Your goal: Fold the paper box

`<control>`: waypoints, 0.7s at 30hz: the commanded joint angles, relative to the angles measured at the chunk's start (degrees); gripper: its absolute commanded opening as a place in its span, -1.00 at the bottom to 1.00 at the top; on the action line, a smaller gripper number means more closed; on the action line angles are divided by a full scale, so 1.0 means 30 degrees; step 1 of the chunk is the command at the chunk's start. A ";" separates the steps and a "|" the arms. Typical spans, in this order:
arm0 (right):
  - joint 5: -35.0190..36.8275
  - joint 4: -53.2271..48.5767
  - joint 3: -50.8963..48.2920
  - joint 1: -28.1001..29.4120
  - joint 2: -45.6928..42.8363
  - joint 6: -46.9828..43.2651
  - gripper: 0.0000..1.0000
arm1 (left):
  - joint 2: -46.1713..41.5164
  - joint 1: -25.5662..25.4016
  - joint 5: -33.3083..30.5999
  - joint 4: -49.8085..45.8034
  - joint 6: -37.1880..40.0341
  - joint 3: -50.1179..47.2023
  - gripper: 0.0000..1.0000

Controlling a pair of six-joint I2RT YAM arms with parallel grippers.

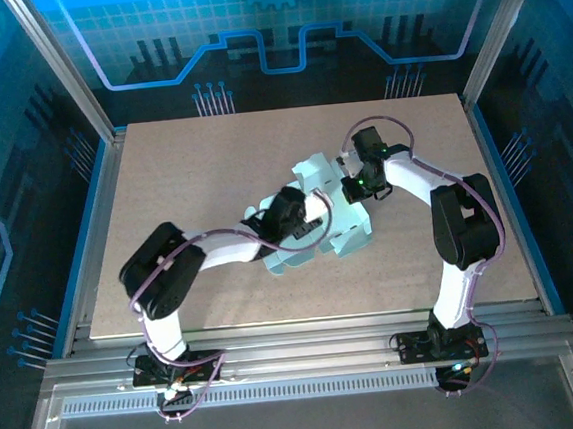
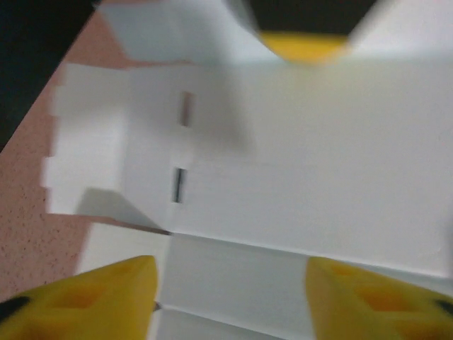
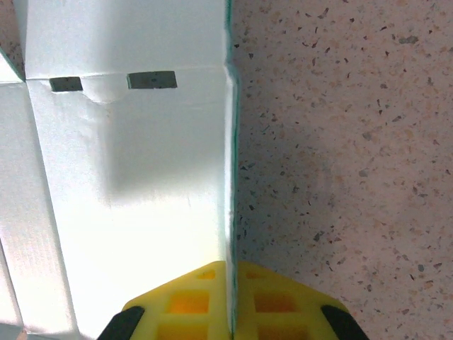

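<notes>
Pinching paper box [image 3: 134, 177] edge: right pincer [image 3: 228, 275]; left pincer [image 2: 230, 287] spread above it.

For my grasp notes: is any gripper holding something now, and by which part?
The right gripper pinches the paper box by one panel's side edge; the left gripper holds nothing.

We locate the paper box [image 1: 346, 227] flat on the table [image 1: 183, 183], just off centre toward 1 o'clock. The left gripper [image 2: 230, 294] stands over the box's middle. The right gripper [image 3: 230, 301] sits at the box's 2 o'clock side, a box edge between its fingers.
</notes>
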 commanded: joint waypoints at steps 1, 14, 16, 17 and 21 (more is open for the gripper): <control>-0.0306 -0.0017 0.0338 -0.0192 0.0048 0.0126 -1.00 | -0.1956 0.1661 0.4494 -0.0552 -0.5134 0.0076 0.36; -0.0957 -0.0032 0.0080 -0.0211 -0.0164 -0.0168 -1.00 | 0.1661 0.5934 1.1045 -0.8489 -1.0398 0.6678 0.70; -0.1015 -0.0083 0.0037 -0.0200 -0.0162 -0.0200 -1.00 | 0.2507 0.5957 1.1441 -0.9807 -0.9704 0.7715 0.63; -0.1031 -0.0122 0.0051 -0.0205 -0.0172 -0.0227 -1.00 | 0.2860 0.5944 1.1418 -1.0013 -0.9495 0.7940 0.54; -0.1245 -0.0271 0.0134 -0.0217 -0.0142 -0.0314 -1.00 | 0.4407 0.5973 1.1271 -1.2020 -0.8596 0.9633 0.28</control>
